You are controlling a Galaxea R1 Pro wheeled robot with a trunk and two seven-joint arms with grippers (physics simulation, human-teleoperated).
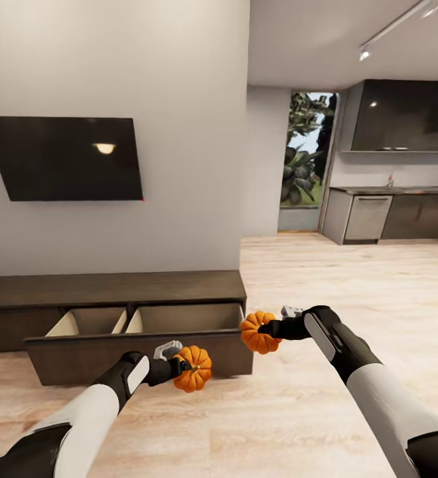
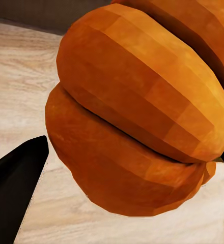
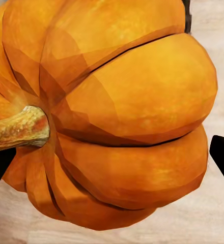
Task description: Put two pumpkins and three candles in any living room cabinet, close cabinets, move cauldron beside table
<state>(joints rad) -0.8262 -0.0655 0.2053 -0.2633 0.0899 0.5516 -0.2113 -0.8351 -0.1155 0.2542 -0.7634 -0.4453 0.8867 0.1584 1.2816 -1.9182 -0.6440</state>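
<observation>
Each end effector clamped on a bright orange ribbed pumpkin, left end effector [image 1: 179,367] with left pumpkin [image 1: 194,369], right end effector [image 1: 267,328] with right pumpkin [image 1: 257,332], in front of the long dark-brown wooden cabinet's [image 1: 113,289] open pale-lined drawer [image 1: 146,320]; stowing step, next lift over drawer front and release.

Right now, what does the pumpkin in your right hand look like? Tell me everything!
The pumpkin is small, bright orange and ribbed, with a rough tan stem. It looks smooth and matte. The right gripper is shut on it, holding it off the floor beside the right end of the cabinet's open drawer, stem sideways.
</observation>
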